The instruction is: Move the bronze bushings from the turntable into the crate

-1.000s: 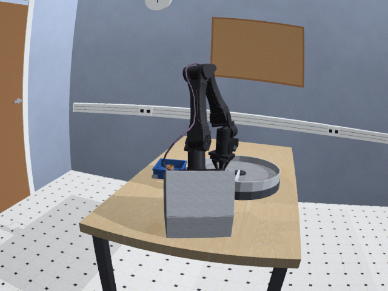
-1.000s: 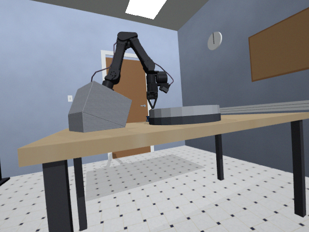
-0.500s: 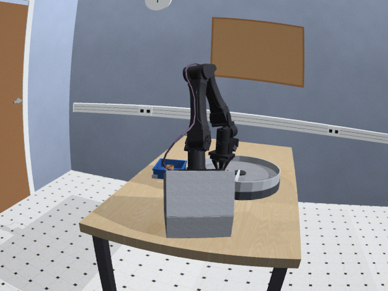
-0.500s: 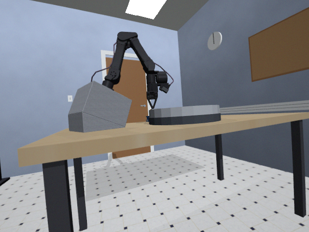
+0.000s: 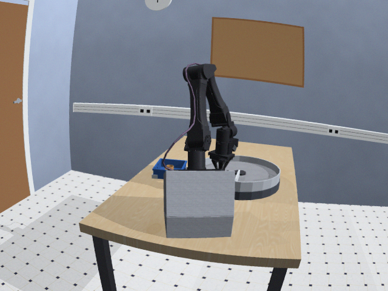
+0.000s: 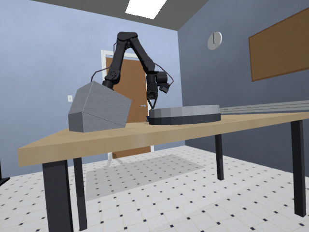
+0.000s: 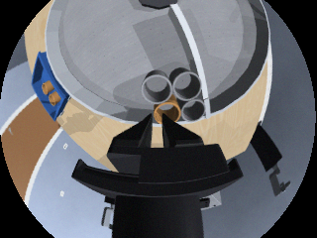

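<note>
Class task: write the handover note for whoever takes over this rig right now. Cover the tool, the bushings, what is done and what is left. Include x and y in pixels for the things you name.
Tool [image 5: 219, 169] [image 6: 152, 107] [image 7: 157, 117]: fingers narrowly apart, tips by the near rim of the orange-brown bronze bushing [image 7: 174, 102]; it appears to hold nothing.
On the round grey turntable [image 5: 260, 187] [image 6: 184, 111] [image 7: 109, 40]: that bushing, beside three grey steel bushings [image 7: 144, 89] [image 7: 200, 86] [image 7: 193, 105].
Done: two bronze bushings [image 7: 48, 87] [image 7: 54, 98] are in the blue open crate [image 5: 159, 173] [image 6: 147, 118] [image 7: 42, 61].
Left: crate the remaining visible bronze one; leave the steel ones.
</note>
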